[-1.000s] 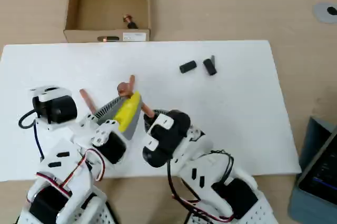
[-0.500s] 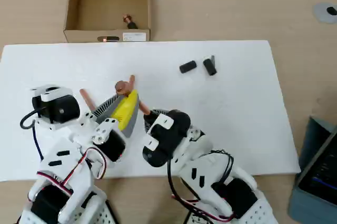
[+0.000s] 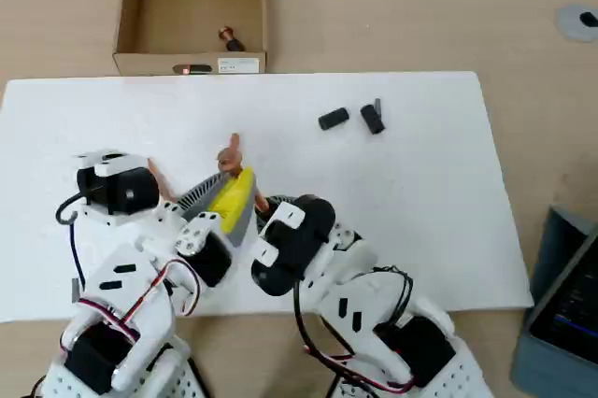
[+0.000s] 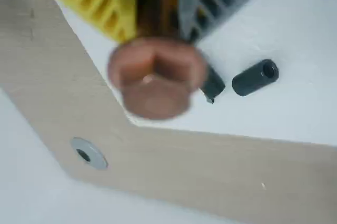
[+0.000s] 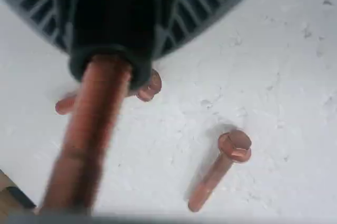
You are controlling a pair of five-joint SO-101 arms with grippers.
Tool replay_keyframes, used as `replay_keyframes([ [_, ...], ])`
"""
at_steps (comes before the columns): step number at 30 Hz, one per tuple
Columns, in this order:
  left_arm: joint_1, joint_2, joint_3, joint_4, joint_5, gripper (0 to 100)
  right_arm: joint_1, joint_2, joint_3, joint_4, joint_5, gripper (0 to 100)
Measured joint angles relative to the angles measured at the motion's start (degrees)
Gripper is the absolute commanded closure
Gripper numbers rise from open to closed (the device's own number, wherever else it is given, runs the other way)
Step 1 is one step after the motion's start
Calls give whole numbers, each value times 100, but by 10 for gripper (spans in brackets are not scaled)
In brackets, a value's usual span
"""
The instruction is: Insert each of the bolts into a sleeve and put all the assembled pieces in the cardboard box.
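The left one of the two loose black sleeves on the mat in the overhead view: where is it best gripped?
Probably from straight above, pinching the sleeve across its middle, on its two long sides. It lies flat on the mat, so a mid-body pinch leaves both ends free. The other sleeve lies apart off one end, clear of that pinch.

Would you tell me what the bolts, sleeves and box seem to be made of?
The bolts: probably copper-plated metal, reddish with a dull sheen. The sleeves: matte black, plastic or rubber; cannot tell which. The box: brown cardboard, dull, with folded walls.
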Motion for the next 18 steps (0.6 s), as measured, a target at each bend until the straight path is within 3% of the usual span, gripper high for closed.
replay_keyframes([
  [5, 510, 44, 26, 695, 88, 998, 0, 0, -9, 0, 0, 989],
  [13, 571, 0, 18, 1055, 369, 993, -26, 0, 0, 9, 9, 989],
  [18, 413, 0, 26, 1064, 387, 839, -26, 0, 0, 9, 9, 989],
])
